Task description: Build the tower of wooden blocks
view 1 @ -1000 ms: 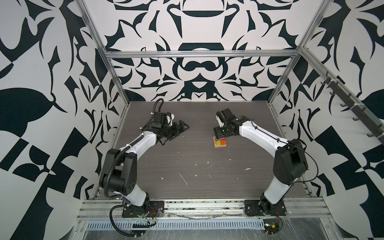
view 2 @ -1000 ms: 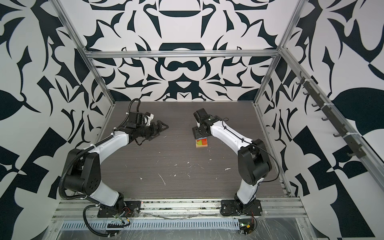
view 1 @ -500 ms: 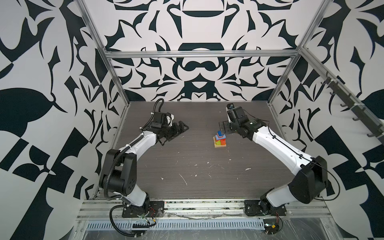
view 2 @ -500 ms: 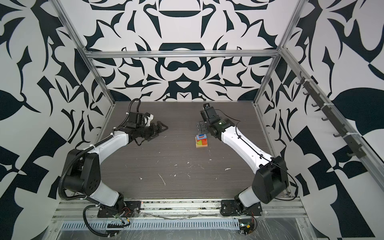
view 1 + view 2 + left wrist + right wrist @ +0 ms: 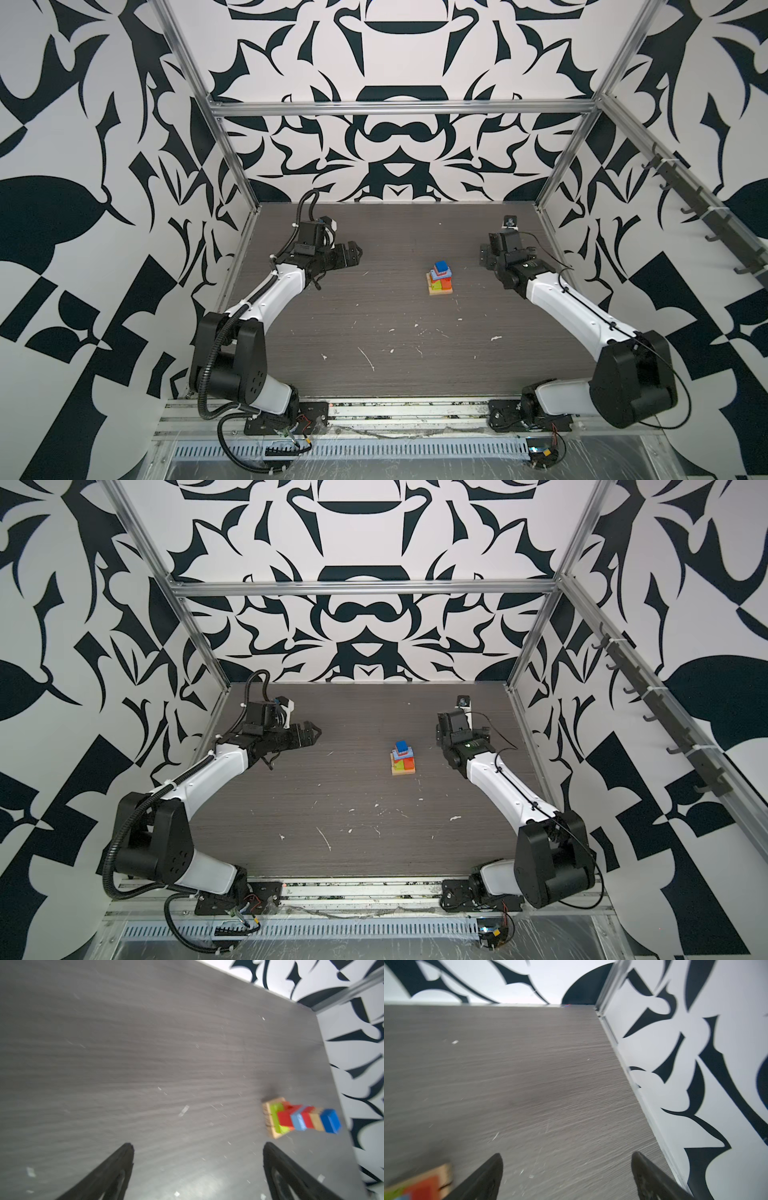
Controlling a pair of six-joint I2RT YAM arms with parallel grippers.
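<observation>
Wood block tower [image 5: 439, 279] stands mid-way on the table [image 5: 374, 332], well apart from left gripper [image 5: 354, 252] and right gripper [image 5: 484, 258], both spread wide, empty. We judge it light, unglued, topple-prone; grasp only the tan base [image 5: 439, 293] by its sides.

Your two top views sit high at the front of the cell, side by side, looking down and toward the back wall [image 5: 395, 166]. They share nearly the whole table [image 5: 374, 324], with the wood block tower [image 5: 439, 279] near its middle. Your left wrist camera rides close over the table, facing across it, and takes in the whole tower [image 5: 299, 1119] obliquely. Your right wrist camera, equally low, faces the back right corner [image 5: 598, 1007] and catches only a blurred corner of that tower [image 5: 421, 1184].
</observation>
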